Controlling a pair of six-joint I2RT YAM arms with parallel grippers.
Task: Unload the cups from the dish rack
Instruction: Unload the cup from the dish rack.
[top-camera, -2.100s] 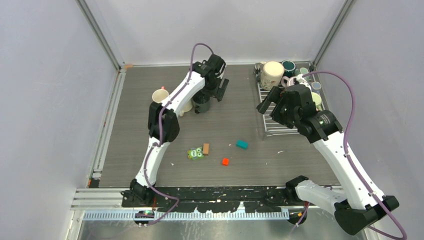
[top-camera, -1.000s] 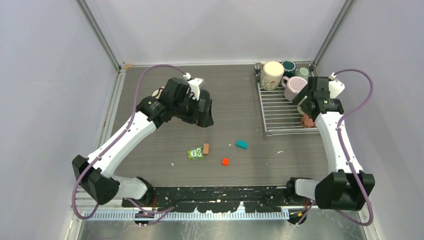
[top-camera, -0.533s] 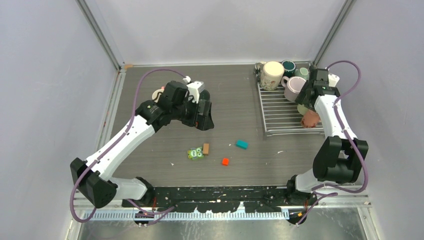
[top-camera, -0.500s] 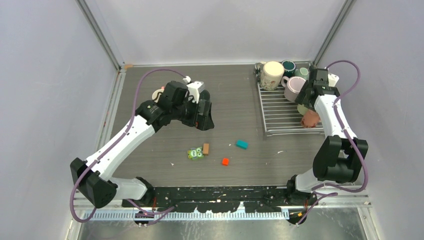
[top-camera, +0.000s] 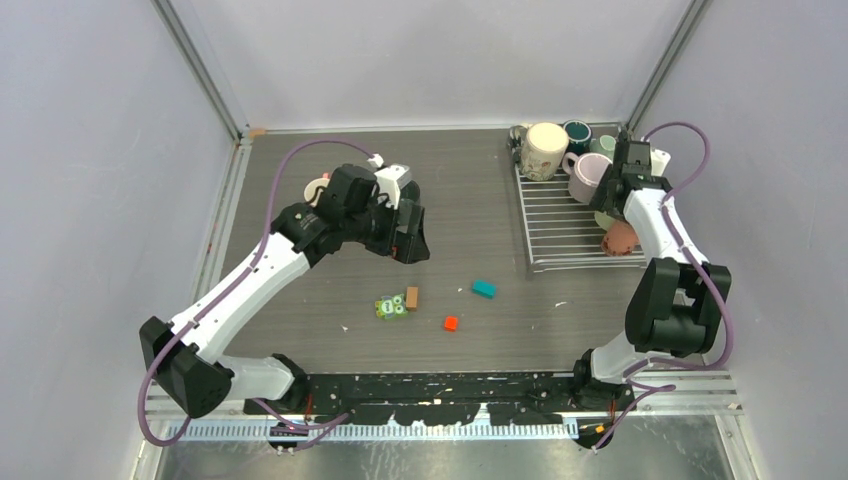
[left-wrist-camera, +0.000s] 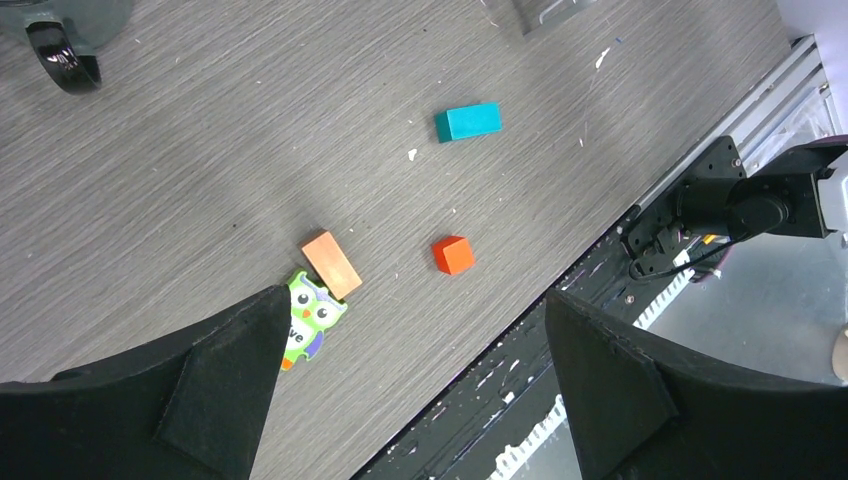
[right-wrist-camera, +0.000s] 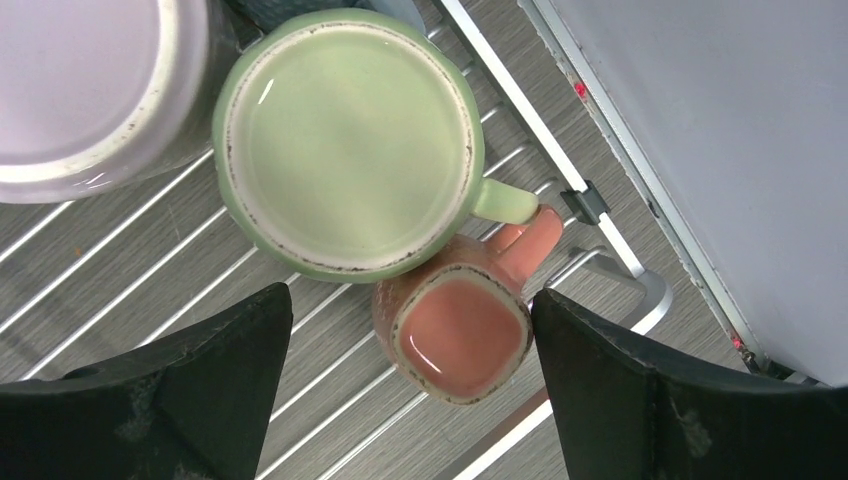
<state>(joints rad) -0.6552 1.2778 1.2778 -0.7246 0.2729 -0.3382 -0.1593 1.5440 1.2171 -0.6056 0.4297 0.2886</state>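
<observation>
The pale green glazed ceramic mug (right-wrist-camera: 350, 140) sits on the silver-white wire dish rack (right-wrist-camera: 130, 300) by its right-hand rim, close to a corner, apparently foot up. A smaller reddish-pink ceramic mug (right-wrist-camera: 460, 335) presses against it, their handles just beside each other; a pale mauve mug (right-wrist-camera: 80, 90) touches its other side.

Glazed stoneware like this should be stiff, fairly heavy, slick and liable to chip. I would pinch the wall across the foot, or take the handle, though the green mug's handle is crowded by its pink neighbour.

The right gripper (right-wrist-camera: 410, 300) hangs above the pair with jaws wide apart, clamping nothing. Further along the rack stand a large cream mug (top-camera: 545, 150) and a dark teal mug (top-camera: 577, 132).

The left gripper (left-wrist-camera: 415, 300), likewise spread and empty, hovers over the grey wood-grain table (left-wrist-camera: 200, 150) above small coloured toy blocks (left-wrist-camera: 455, 254). A dark mug (left-wrist-camera: 65, 35) on the table is cut off at the frame edge — only part of its wall and handle shows. Whether the rack mugs are truly inverted I cannot confirm.
</observation>
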